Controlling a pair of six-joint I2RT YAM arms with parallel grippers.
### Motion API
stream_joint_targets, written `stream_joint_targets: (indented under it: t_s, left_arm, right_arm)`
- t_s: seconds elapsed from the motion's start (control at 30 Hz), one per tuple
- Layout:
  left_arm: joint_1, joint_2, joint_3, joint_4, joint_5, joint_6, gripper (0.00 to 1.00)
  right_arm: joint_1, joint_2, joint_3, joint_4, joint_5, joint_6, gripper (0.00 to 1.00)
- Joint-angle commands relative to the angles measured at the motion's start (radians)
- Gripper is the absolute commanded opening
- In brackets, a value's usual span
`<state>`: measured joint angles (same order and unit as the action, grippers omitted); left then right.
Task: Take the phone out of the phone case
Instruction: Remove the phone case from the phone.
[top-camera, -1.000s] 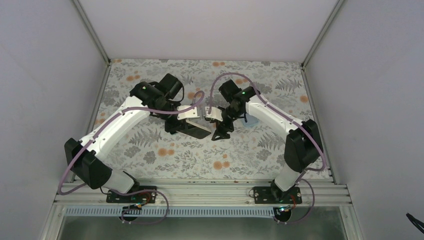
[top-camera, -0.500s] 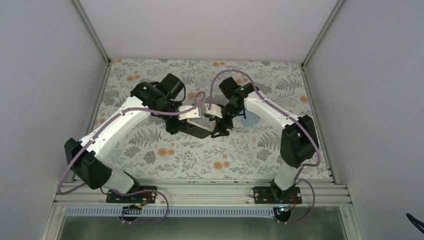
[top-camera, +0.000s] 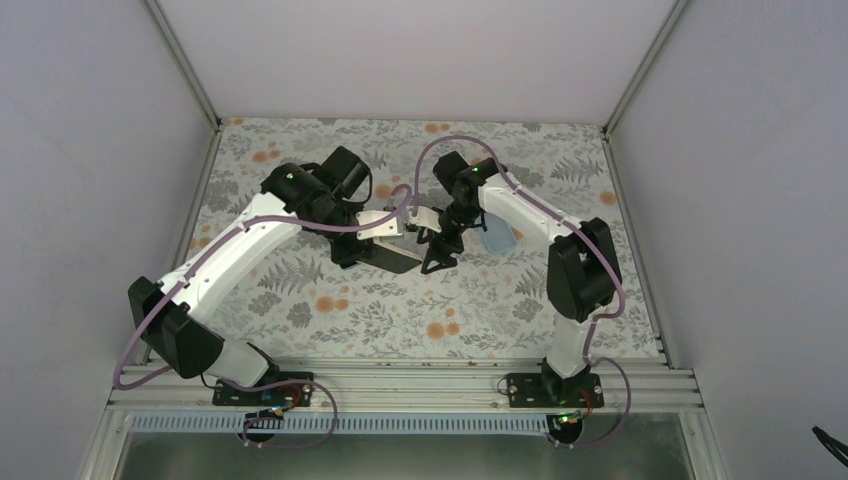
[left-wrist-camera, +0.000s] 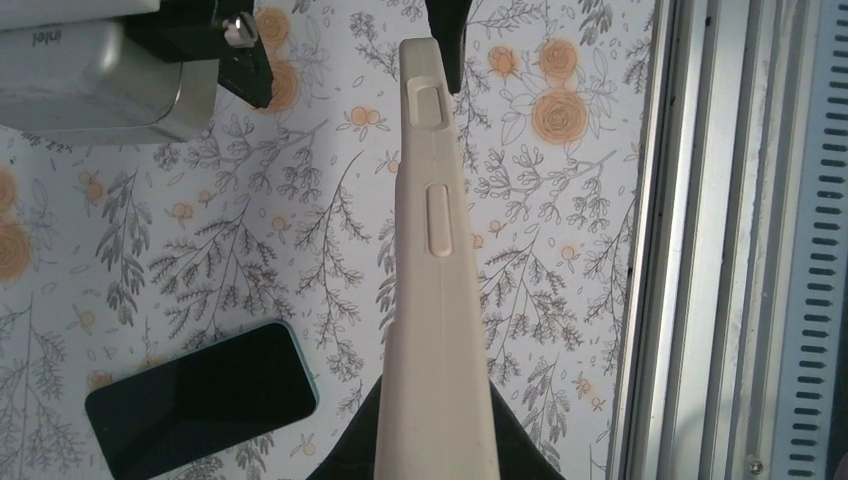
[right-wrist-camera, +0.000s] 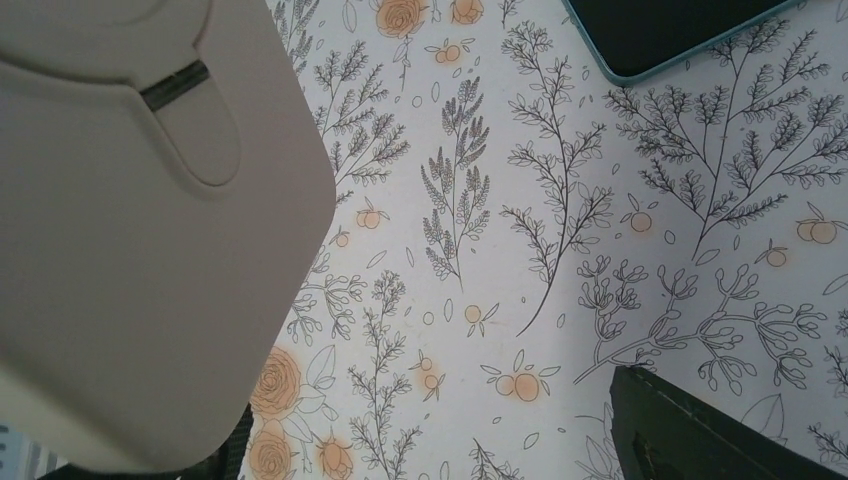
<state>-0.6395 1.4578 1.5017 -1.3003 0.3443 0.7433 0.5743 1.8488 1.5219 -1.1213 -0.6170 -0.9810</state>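
Closer now, the right gripper (top-camera: 438, 252) spreads wide, empty, beside the matte beige phone case (left-wrist-camera: 435, 300) clamped edge-up in the left gripper (left-wrist-camera: 432, 455). A second phone, dark and teal-rimmed, lies flat on open floral table (top-camera: 400, 320), well apart from the front rail (left-wrist-camera: 690, 250).

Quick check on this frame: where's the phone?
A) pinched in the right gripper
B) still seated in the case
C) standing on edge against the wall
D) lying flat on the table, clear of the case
B: the phone is still seated in the beige case that the left gripper holds edge-on above the floral table.
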Motion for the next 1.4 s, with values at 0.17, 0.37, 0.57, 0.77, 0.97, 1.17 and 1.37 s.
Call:
stream_joint_targets:
  t_s: [0.17,0.37,0.57,0.77,0.97,1.17,1.37]
  left_arm:
    - [-0.063,-0.036,0.035,-0.056,0.117,-0.002,0.02]
    - [-0.078,-0.043,0.040,-0.056,0.157,-0.001,0.02]
    - [-0.088,-0.046,0.028,-0.029,0.161,-0.011,0.02]
    - [-0.087,-0.073,-0.015,0.106,0.113,-0.068,0.02]
    - [-0.088,-0.053,0.027,0.081,0.192,-0.047,0.02]
    - [-0.090,-0.060,0.068,0.015,0.248,-0.016,0.02]
    - [-0.090,-0.090,0.063,-0.007,0.212,-0.013,0.02]
  right_arm:
    - [-0.022,0.072,0.134,0.014,0.023,-0.004,0.87]
    - [-0.022,0.063,0.139,0.088,0.046,0.040,0.86]
    - [-0.023,0.065,0.174,0.127,0.027,0.074,0.86]
    - [-0.023,0.016,0.142,0.210,-0.041,0.127,0.85]
    - [-0.023,-0.058,0.048,0.371,0.036,0.232,0.86]
    - [-0.054,-0.023,0.041,0.433,0.174,0.275,0.88]
    - [-0.097,0.027,0.050,0.414,0.242,0.246,0.90]
